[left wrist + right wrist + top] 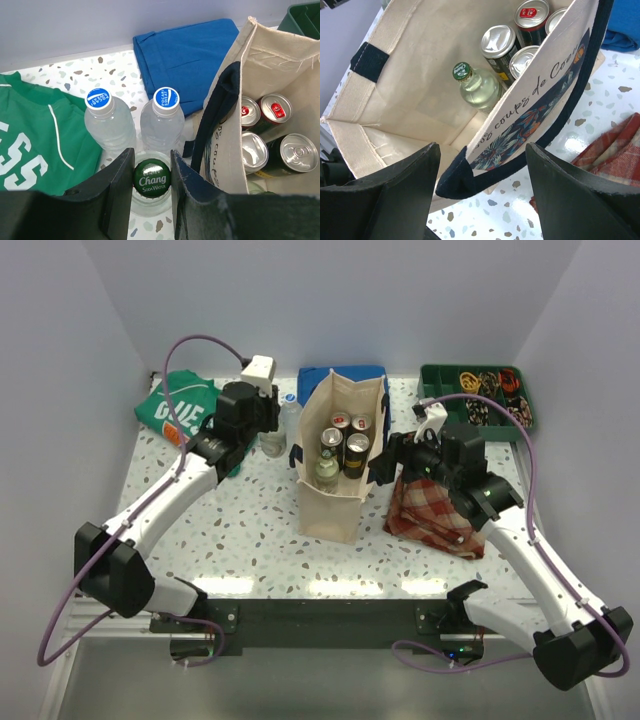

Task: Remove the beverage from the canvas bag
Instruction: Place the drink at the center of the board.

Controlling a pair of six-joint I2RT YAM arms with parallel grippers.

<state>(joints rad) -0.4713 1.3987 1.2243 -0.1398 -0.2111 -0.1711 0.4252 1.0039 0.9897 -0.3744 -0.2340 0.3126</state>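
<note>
The cream canvas bag stands upright mid-table with its mouth open. Inside are several cans and a clear glass bottle with a green cap. My left gripper is outside the bag, just left of it, shut on the neck of a green-capped Chang soda water bottle. This bottle sits beside two blue-capped plastic bottles. Whether it rests on the table I cannot tell. My right gripper is open, straddling the bag's right wall and navy handle without gripping them.
A folded blue cloth lies behind the bag. A green shirt is at the back left. A red plaid cloth lies under my right arm. A green tray of small items sits at the back right.
</note>
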